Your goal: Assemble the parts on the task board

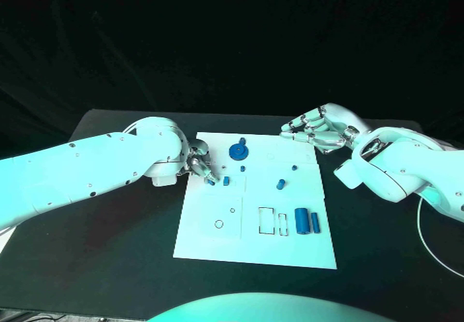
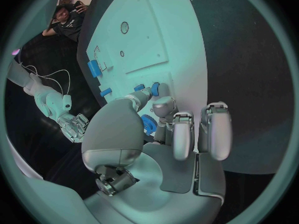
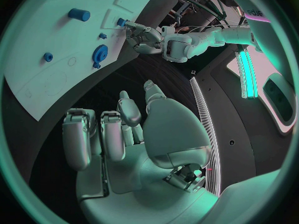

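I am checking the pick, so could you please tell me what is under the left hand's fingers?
Under the left hand lies the task board, with small blue parts at its fingertips. The fingers cover whether they actually grip one.

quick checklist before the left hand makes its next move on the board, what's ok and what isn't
1. Left hand at the board's left edge, by a small blue peg: ok.
2. Left hand's hold on a part: cannot tell.
3. Right hand off the board's far right corner, holding nothing: ok.
4. Gear on the board, untouched: ok.
5. Two cylinders lying near the slots, out of the way: ok.
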